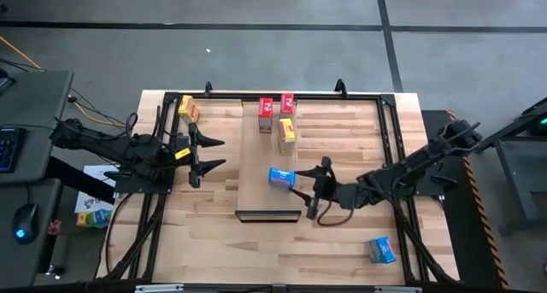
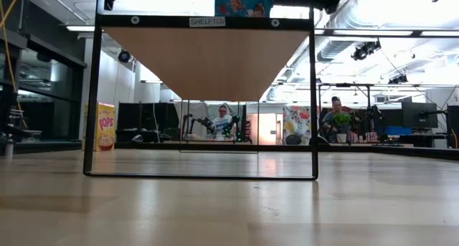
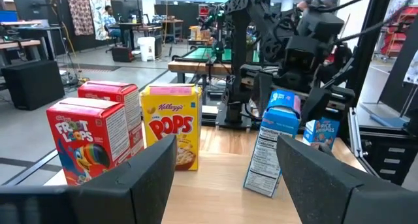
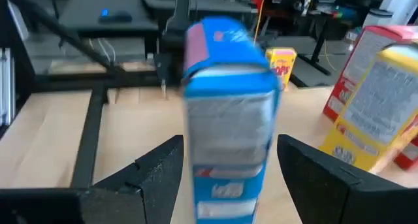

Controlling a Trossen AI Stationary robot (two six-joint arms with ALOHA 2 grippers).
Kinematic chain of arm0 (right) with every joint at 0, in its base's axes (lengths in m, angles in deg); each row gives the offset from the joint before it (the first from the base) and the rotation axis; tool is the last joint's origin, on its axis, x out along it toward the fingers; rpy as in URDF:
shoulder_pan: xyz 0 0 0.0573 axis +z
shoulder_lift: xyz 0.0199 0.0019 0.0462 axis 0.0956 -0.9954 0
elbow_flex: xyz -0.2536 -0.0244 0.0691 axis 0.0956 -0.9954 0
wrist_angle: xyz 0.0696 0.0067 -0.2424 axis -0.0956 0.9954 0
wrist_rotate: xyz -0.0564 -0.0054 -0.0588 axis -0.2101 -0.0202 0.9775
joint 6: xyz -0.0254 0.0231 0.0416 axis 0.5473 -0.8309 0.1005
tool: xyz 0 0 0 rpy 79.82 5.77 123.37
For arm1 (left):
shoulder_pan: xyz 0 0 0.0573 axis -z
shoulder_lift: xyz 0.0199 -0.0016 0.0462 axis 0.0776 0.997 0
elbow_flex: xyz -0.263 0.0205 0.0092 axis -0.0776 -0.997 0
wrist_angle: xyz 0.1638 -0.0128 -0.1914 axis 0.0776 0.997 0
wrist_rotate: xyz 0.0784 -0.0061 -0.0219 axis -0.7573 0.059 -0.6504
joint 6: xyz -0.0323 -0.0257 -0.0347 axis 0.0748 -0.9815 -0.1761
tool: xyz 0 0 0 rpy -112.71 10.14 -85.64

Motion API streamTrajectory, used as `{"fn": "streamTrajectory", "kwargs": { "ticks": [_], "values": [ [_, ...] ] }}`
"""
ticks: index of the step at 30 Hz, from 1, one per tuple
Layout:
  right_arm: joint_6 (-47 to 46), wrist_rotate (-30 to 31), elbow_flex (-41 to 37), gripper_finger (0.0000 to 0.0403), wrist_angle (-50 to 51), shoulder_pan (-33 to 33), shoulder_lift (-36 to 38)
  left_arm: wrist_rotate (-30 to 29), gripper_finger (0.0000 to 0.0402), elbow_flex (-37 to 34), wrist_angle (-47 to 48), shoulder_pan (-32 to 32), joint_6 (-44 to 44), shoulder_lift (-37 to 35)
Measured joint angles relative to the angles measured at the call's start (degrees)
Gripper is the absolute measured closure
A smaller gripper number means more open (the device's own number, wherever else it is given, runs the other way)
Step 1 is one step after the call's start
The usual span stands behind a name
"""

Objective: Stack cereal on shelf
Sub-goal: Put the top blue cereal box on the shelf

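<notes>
Two dark arms reach in over the wooden counter [image 1: 342, 242], the largest thing in sight, and along its middle lies the long pale shelf [image 1: 256, 178] with its black lip [image 1: 268, 214] at the near end. On that board stand two red boxes [image 1: 266, 114] side by side at the far end, a yellow box [image 1: 286, 136] just in front of them, and a blue box [image 1: 281, 177] nearer the lip. The right gripper [image 1: 306, 191] sits just beside this blue box; its wrist view shows the box between jaws that stand wide, with a gap on each side and no contact visible. The left gripper [image 1: 214, 153] hangs at the shelf's left side, jaws spread and empty, facing the boxes. The high view shows the two strays off the shelf: a second yellow box [image 1: 189, 109] at the far left corner and a second blue box [image 1: 382, 250] near the front right. The low view gives the shelf's pale underside and, behind, people seated at desks [image 2: 337, 120].
</notes>
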Motion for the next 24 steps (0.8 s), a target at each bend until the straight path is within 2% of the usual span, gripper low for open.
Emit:
{"fn": "streamTrajectory", "kwargs": {
  "ticks": [5,10,13,20,24],
  "values": [
    [1.55,-1.29,-1.15,0.0163,-3.54,-2.50,0.00,0.01,0.0147,0.00,0.35,0.00,0.00,0.00],
    [1.30,-7.03,-1.15,0.0163,-5.54,-4.85,0.00,-0.01,0.0147,0.00,0.31,0.00,0.00,0.00],
    [-0.85,-7.48,-1.15,0.0163,-5.68,-5.83,0.00,-0.01,0.0147,0.00,0.31,0.00,0.00,0.00],
    [-5.86,-1.17,-1.15,0.0163,-6.69,-4.93,-1.94,-0.01,0.0147,-0.02,0.34,0.00,0.00,0.00],
    [-7.74,2.44,-0.96,0.0177,-8.17,-4.02,-3.57,-0.01,0.0147,-0.02,0.35,0.00,0.00,0.00]
  ]
}}
